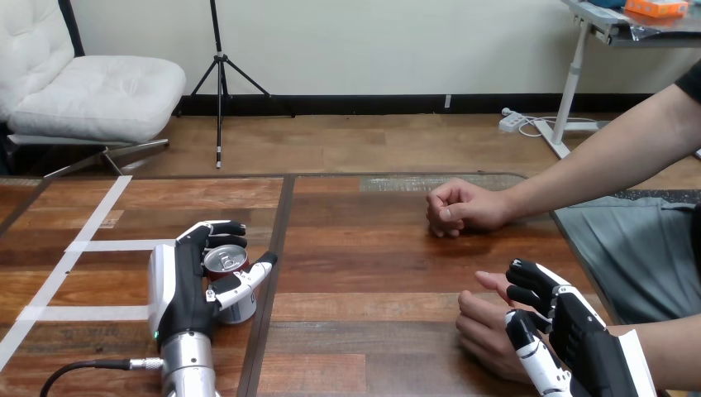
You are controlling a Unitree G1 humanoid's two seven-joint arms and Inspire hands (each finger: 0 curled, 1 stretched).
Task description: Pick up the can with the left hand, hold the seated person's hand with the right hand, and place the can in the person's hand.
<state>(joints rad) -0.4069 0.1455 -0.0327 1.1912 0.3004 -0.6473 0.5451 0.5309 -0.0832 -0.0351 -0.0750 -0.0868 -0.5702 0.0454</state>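
Nearest, at the right, the robot's right hand (579, 339) is raised beside the person's near hand (484, 327). Its fingers and thumb are open, and it does not hold that hand. The person's near hand rests on the big wooden table (364, 265). White tape lines (91, 246) run across the left part of the table. The person's far hand (459, 207) lies on the table as a loose fist, further away, well apart from the robot. At the near left, the robot's left hand (178, 285) is wrapped round the can (225, 263), fingers round its far side and thumb on its near right side. It stands upright on the table, far from the person's hands.
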